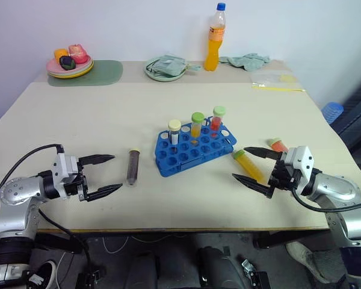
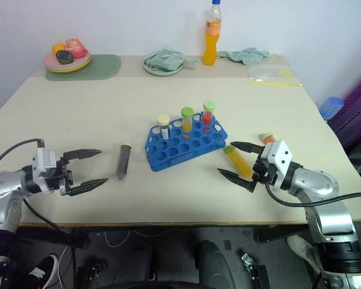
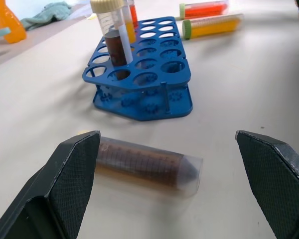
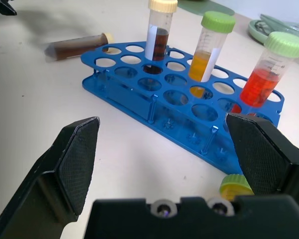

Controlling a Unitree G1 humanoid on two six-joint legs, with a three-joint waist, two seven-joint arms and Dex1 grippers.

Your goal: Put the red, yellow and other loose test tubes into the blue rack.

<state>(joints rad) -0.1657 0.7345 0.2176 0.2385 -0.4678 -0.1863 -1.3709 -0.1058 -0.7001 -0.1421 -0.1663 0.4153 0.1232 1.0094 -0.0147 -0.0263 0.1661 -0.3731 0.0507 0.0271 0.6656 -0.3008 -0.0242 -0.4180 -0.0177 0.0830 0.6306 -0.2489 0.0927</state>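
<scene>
The blue rack (image 1: 194,149) stands mid-table with three capped tubes upright in it: brown (image 1: 174,130), yellow (image 1: 197,124) and red (image 1: 217,118). A loose brown test tube (image 1: 133,167) lies left of the rack, just ahead of my open left gripper (image 1: 116,173); the left wrist view shows this brown tube (image 3: 144,167) beyond the spread fingertips. A loose yellow test tube (image 1: 249,164) lies right of the rack, on the table below my open right gripper (image 1: 240,164), not gripped. A loose red test tube (image 1: 278,144) lies just behind it.
At the table's back stand a tall orange bottle (image 1: 214,39), a plate of toy food (image 1: 69,62) on a green mat (image 1: 102,73), a dish with a cloth (image 1: 165,67), a teal rag (image 1: 246,60) and a plastic bag (image 1: 275,80).
</scene>
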